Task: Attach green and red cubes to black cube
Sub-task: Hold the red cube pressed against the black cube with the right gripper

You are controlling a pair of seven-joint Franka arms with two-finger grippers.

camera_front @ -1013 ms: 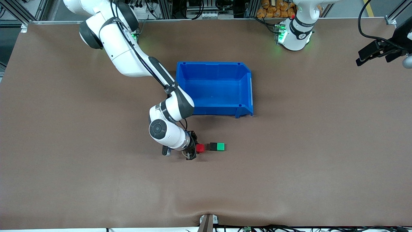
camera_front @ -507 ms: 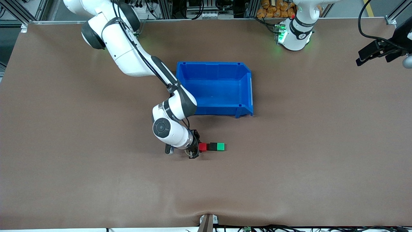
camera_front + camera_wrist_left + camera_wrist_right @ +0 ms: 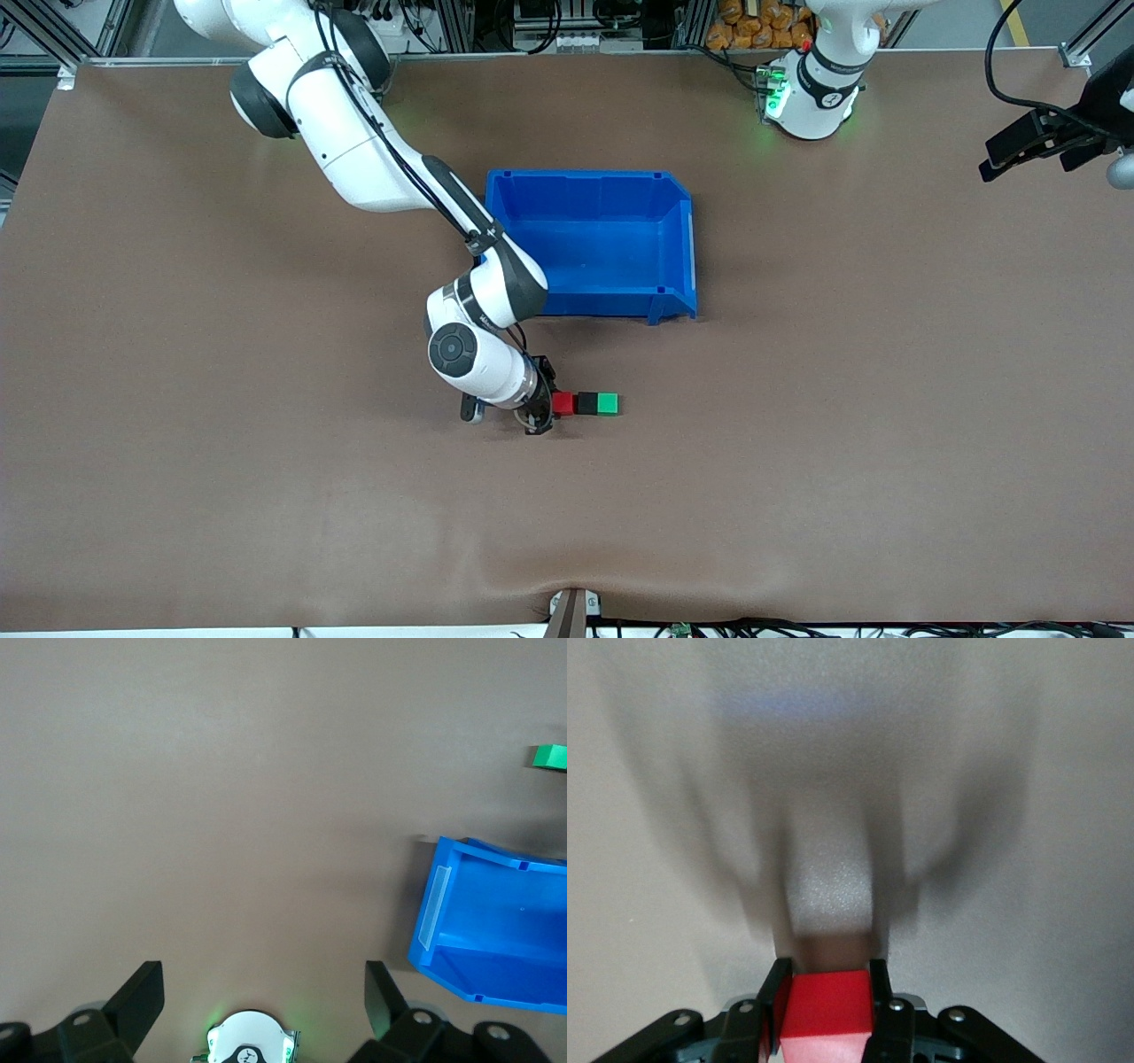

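Down on the brown table top (image 3: 266, 461), the right gripper (image 3: 542, 409) has its two black fingers (image 3: 879, 992) clamped on the small bright red cube (image 3: 563, 404), pressing it against the small matte black cube (image 3: 586, 404). The small bright green cube (image 3: 607, 404) touches the black one's other face, so the three sit in a row, nearer the front camera than the open blue plastic bin (image 3: 592, 244). The left gripper (image 3: 264, 988) waits over bare table at the left arm's end, its jaws spread wide and holding nothing.

red cube (image 3: 563, 404), black cube (image 3: 586, 404), green cube (image 3: 607, 404), blue bin (image 3: 678, 248), brown table (image 3: 886, 399)
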